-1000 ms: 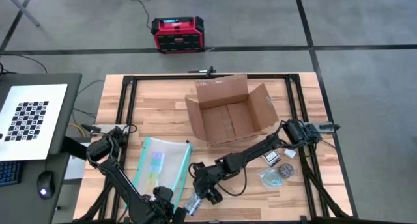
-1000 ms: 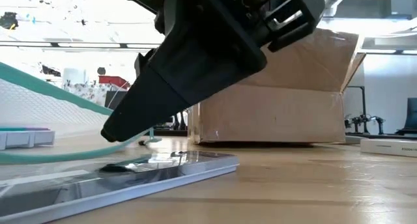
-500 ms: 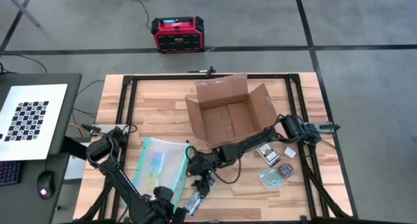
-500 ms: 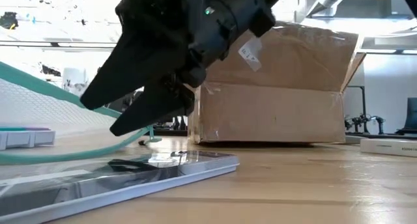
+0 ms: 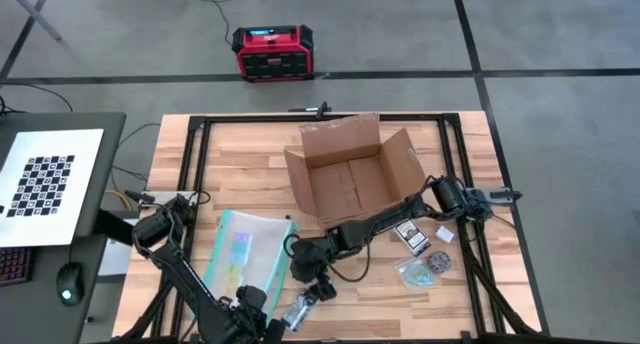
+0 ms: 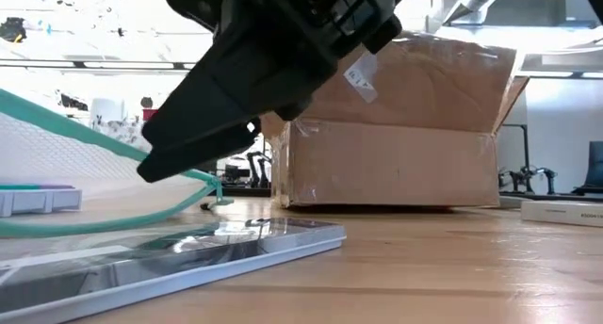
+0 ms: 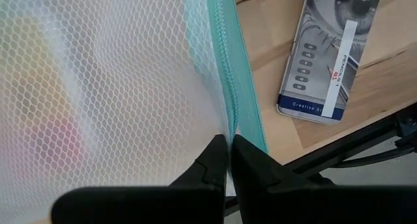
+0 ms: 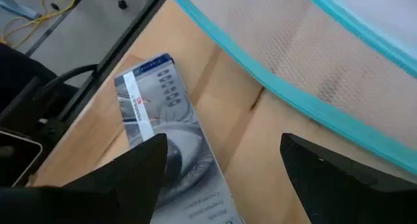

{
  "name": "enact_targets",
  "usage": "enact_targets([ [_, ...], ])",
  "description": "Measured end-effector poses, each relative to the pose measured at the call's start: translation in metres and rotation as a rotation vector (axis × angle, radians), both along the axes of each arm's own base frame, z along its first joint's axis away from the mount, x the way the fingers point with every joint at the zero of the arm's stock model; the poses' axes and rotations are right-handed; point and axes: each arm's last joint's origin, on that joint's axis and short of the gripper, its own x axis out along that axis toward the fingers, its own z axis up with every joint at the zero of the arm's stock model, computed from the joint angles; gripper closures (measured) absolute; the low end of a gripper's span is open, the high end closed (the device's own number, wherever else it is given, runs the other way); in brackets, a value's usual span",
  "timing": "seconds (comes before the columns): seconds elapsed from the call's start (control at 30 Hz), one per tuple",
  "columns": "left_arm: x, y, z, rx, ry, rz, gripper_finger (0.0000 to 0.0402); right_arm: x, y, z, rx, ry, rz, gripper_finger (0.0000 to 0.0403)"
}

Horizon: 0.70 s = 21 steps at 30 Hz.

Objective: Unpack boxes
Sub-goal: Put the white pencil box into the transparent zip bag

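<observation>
The brown cardboard box (image 5: 350, 174) stands open at the table's far middle, its flaps spread. A clear mesh pouch with teal edges (image 5: 245, 256) lies at the near left; my left gripper (image 5: 258, 296) is shut on its near edge. A grey pencil tin (image 5: 300, 310) lies flat near the table's front edge, also seen in the left wrist view (image 7: 329, 55). My right gripper (image 5: 300, 262) hangs open between pouch and tin. In the low view (image 6: 203, 150) its fingers stay clear above the tin (image 6: 188, 258). My left gripper pinches the pouch's teal zip edge (image 7: 229, 123) between its two fingers, which come from above and point steeply down. The mesh rises up to the fingers while the pouch's far part lies on the table.
Near the right edge lie a small printed carton (image 5: 410, 236), a clear bag of small parts (image 5: 420, 272) and a white piece (image 5: 443, 234). A red and black case (image 5: 270, 52) sits on the floor beyond the table. A checkerboard sheet (image 5: 45, 174) lies to the left.
My right gripper, still open, has moved slightly toward the table's far edge. The tin lies uncovered where it was. The left gripper and pouch have kept still.
</observation>
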Motion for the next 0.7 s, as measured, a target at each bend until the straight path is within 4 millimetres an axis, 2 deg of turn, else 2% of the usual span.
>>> enact_targets([
  [0.27, 0.000, 0.001, 0.000, 0.021, -0.013, -0.001, 0.0402, 0.000, 0.014, 0.003, 0.023, -0.048, 0.016, 0.0112],
  [0.7, 0.000, 0.001, 0.000, 0.028, -0.012, -0.025, 0.0402, -0.002, 0.015, 0.001, 0.004, -0.038, 0.031, 0.0108],
])
